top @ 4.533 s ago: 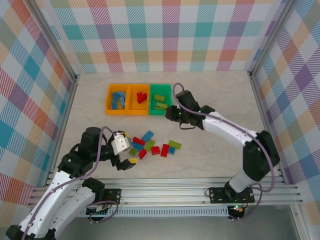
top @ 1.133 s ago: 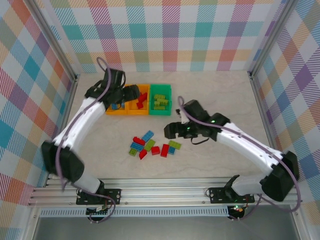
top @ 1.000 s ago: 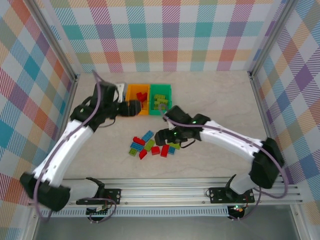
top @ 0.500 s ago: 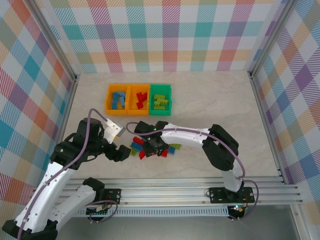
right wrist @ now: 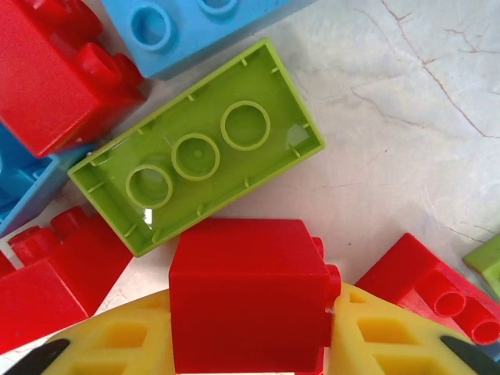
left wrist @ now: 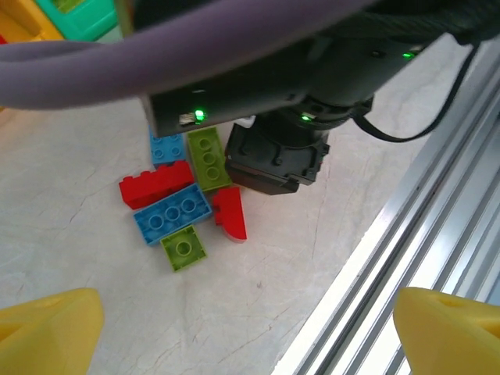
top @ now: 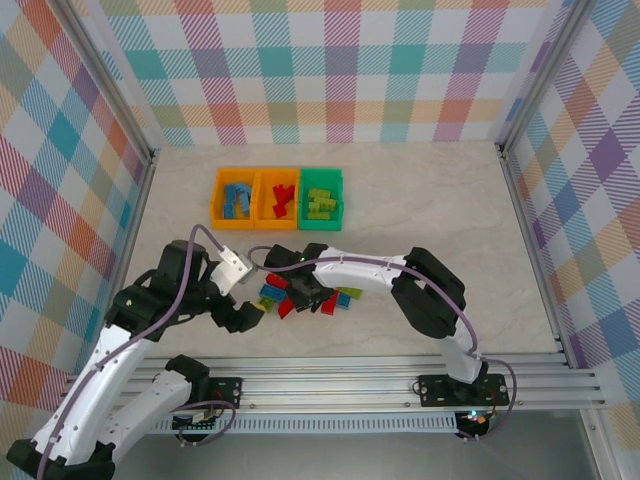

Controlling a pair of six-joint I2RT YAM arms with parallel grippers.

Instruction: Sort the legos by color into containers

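Observation:
The legos [top: 305, 292] lie in a loose pile of blue, red and lime bricks mid-table. My right gripper [top: 308, 293] is down in that pile. In the right wrist view its yellow fingers [right wrist: 117, 340] press both sides of a red brick [right wrist: 248, 289], which rests on the table beside an upturned lime brick [right wrist: 199, 147]. My left gripper [top: 243, 316] hovers just left of the pile, open wide and holding nothing [left wrist: 250, 336]. The containers stand in a row at the back: an orange bin with blue bricks [top: 233, 198], an orange bin with red bricks [top: 276, 196] and a green bin with lime bricks [top: 321, 196].
In the left wrist view the right gripper's black body [left wrist: 277, 160] sits over the pile next to a blue brick [left wrist: 173, 213] and a small lime brick [left wrist: 183, 247]. The metal rail [top: 330, 380] runs along the near edge. Checked walls enclose the table.
My left arm has swung from the bins back to the near left of the pile and opened wider. My right gripper has come down into the pile and closed on the red brick.

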